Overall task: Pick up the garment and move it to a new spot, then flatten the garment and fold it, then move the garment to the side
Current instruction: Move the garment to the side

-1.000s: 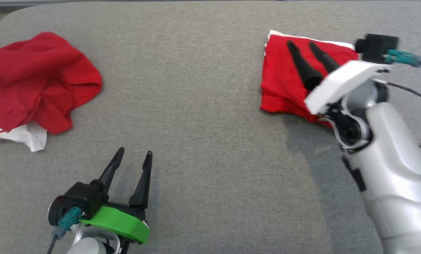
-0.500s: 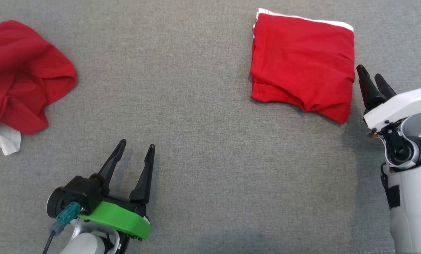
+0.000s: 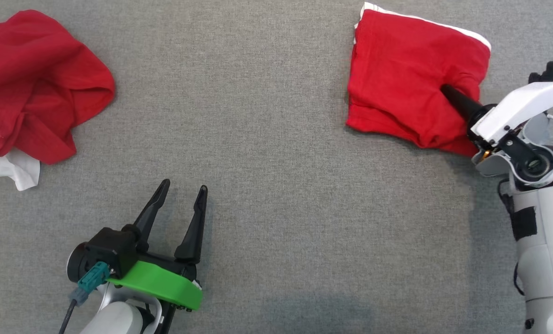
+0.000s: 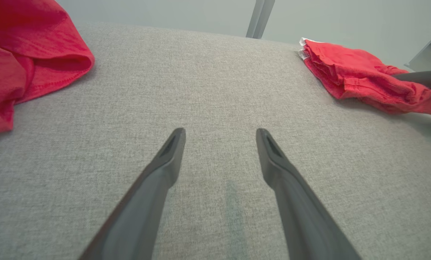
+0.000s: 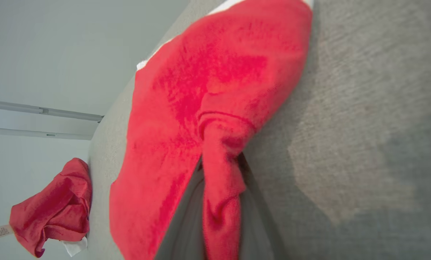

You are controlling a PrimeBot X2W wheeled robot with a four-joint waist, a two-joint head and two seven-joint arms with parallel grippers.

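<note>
Here, two red garments: folded garment (image 3: 406, 79) at the table's (image 3: 276, 153) far right, crumpled garment (image 3: 35, 83) near its left edge, partly cut off. Right gripper (image 3: 448, 90) clamps the folded one, tips buried; left gripper (image 3: 182, 189) gapes.

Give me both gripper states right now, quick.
Left gripper: open, holding nothing, over the grey surface.
Right gripper: closed on an edge fold of the folded red garment.
</note>
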